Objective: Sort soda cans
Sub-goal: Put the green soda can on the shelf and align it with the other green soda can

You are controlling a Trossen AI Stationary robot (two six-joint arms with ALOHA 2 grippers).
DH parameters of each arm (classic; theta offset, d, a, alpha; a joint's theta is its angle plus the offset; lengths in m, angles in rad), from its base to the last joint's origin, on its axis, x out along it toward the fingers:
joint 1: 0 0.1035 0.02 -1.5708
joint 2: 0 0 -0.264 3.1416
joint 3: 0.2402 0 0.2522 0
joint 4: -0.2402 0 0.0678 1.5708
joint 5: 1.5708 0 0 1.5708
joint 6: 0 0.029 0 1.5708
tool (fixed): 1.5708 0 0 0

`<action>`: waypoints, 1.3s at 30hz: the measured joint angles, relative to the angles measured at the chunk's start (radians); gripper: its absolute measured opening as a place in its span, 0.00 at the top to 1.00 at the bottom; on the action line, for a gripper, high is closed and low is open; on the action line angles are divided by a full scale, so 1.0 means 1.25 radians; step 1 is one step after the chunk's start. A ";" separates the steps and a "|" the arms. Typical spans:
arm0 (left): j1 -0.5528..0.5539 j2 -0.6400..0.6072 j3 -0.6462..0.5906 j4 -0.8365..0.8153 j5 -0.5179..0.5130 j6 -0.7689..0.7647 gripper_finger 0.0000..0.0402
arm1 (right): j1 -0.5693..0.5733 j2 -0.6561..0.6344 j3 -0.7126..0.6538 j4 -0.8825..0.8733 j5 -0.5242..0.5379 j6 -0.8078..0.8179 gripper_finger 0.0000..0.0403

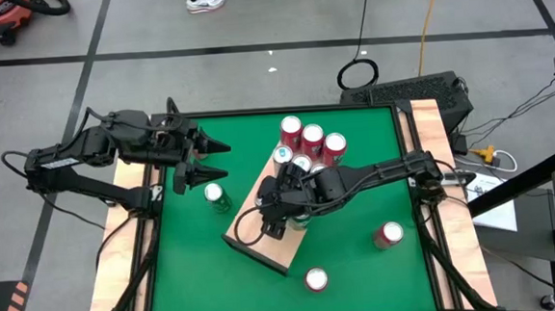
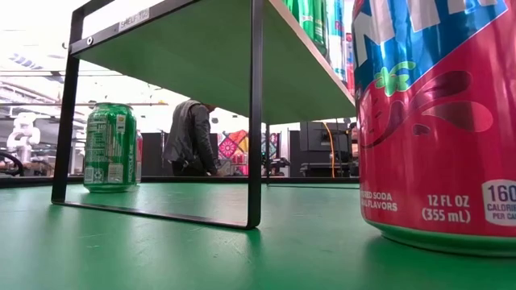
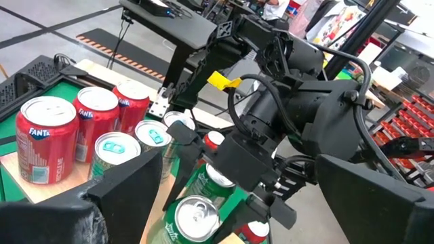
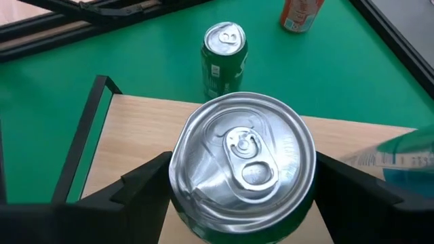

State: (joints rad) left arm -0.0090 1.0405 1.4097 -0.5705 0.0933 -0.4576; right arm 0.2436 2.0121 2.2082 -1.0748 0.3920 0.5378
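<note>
My right gripper [image 4: 244,196] is shut on a green soda can [image 4: 241,163] over the light wooden board [image 1: 263,235] in the middle of the table. It also shows in the high view [image 1: 279,219]. Three red cans [image 1: 312,136] and teal cans [image 1: 282,156] stand upright on the board's far end. One green can [image 1: 217,196] stands on the green mat left of the board. My left gripper [image 1: 218,157] hangs open and empty just beyond that can. Two red cans [image 1: 388,234] [image 1: 316,279] stand on the mat toward the near right. My right gripper pinches the green can by its upper side wall, just below the silver top [image 4: 203,203], between its two fingers [image 4: 146,186]. The fingers slant down from the table's right side. The can is upright over the board; whether its base rests there is hidden.
The board is the top of a black-framed shelf [image 2: 255,113] that stands slantwise on the mat. Wooden rails [image 1: 437,165] line the table's left and right sides. A red can [image 2: 435,121] stands close to the low camera. A person [image 2: 191,137] stands in the room behind.
</note>
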 joint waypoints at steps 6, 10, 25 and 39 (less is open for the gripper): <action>0.000 0.000 0.000 -0.013 0.000 0.000 0.04 | 0.000 0.000 0.000 -0.016 0.000 0.002 0.27; 0.000 0.000 0.000 -0.013 0.000 0.000 0.04 | 0.000 0.000 0.001 -0.024 0.000 0.007 0.25; 0.000 0.000 -0.001 -0.018 0.000 0.000 0.04 | 0.000 0.002 0.001 -0.050 -0.010 0.023 0.17; -0.049 0.003 -0.072 -0.140 -0.015 -0.026 0.16 | -0.001 -0.042 0.035 -0.088 -0.025 0.154 0.17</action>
State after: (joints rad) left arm -0.0703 1.0442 1.3198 -0.7449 0.0746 -0.4895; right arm 0.2420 1.9595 2.2517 -1.1847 0.3611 0.7302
